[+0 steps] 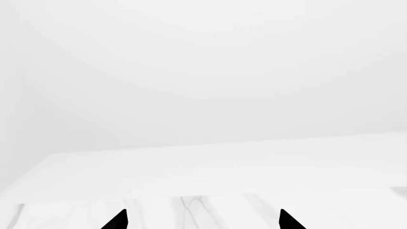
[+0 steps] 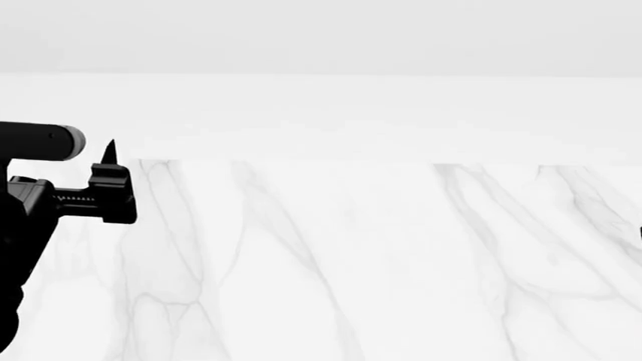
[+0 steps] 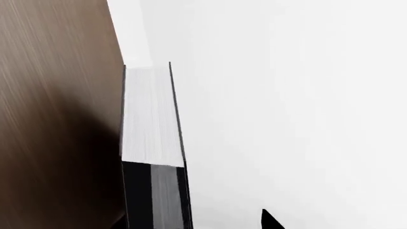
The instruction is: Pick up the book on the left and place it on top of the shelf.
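Marble table (image 2: 351,256) filled the head view, with the left gripper (image 1: 202,220) held over it, its two black tips apart. Beside the brown shelf (image 3: 57,119), the book (image 3: 149,143) touched its side, white pages showing. Only one tip of the right gripper (image 3: 270,220) showed, so open or closed was unclear.

Left arm (image 2: 25,226) is all matte black — blocky gripper (image 2: 110,180) body, pointy finger tips, plus a rounded grey-capped cylinder (image 2: 45,141) up top.
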`<state>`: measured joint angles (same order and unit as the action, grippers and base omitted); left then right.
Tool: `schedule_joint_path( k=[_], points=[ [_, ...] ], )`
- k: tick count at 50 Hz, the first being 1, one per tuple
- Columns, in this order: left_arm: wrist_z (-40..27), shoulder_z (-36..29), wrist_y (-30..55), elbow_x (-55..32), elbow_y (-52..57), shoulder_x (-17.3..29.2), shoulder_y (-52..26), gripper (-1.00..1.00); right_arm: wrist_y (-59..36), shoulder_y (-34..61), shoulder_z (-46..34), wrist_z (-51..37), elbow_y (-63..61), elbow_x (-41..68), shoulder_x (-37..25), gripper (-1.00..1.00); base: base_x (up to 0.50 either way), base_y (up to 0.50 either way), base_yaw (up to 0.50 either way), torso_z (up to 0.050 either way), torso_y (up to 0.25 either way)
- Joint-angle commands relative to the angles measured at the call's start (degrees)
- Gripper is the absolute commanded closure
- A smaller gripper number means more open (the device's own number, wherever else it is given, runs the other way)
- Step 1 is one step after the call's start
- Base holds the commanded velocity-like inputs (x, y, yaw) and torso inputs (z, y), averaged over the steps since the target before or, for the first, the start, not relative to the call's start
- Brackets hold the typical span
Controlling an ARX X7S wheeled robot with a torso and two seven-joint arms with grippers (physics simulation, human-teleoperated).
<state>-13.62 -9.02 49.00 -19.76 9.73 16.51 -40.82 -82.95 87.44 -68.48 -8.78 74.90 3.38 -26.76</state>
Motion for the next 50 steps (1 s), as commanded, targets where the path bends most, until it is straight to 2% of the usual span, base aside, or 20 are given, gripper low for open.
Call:
schedule_joint_path(
  k=[1, 8, 18, 27, 43, 47, 50],
  points=[
    [-0.3, -0.2, 0.2, -0.2, 0.4, 0.0, 0.1, -1.0, 1.3, 1.0, -4.3, -1.5, 0.1, -3.1, 0.5, -1.0, 0.0, 0.0, 0.0, 0.0, 0.0],
    [-0.2, -0.7, -0.4, -0.1, -0.4, -0.1, 0.2, -1.0, 8.3, 1.7, -4.3, 3.7, 0.1, -2.7, 4.0, -1.0, 0.0, 0.0, 0.0, 0.0, 0.0],
    [-0.5, -1.1, -0.2, -0.2, -0.1, -0.1, 0.3, -1.0, 20.1, 6.5, -5.6, 6.8, 0.0, -3.6, 11.0, -1.0, 0.0, 0.0, 0.0, 0.001, 0.0],
    [-0.6, -1.0, -0.3, -0.5, 0.0, 0.0, 0.7, -1.0, 23.1, 7.5, -7.3, 7.2, 0.0, -4.4, 13.7, -1.0, 0.0, 0.0, 0.0, 0.0, 0.0],
    [-0.8, -1.1, -0.6, -0.8, -0.2, 0.1, 0.6, -1.0, 26.1, 6.9, -7.7, 6.1, 0.0, -4.0, 14.8, -1.0, 0.0, 0.0, 0.0, 0.0, 0.0],
    [-0.8, -1.2, -0.6, -0.8, -0.2, 0.1, 0.6, -1.0, 32.3, 6.1, -2.3, 2.5, -2.0, -0.3, 14.6, -1.0, 0.0, 0.0, 0.0, 0.0, 0.0],
    [-0.8, -1.1, -0.7, -1.0, -0.1, 0.1, 0.5, -1.0, 30.2, 0.4, 8.7, -4.7, -22.8, 7.2, 6.9, -1.0, 0.0, 0.0, 0.0, 0.0, 0.0]
  ],
)
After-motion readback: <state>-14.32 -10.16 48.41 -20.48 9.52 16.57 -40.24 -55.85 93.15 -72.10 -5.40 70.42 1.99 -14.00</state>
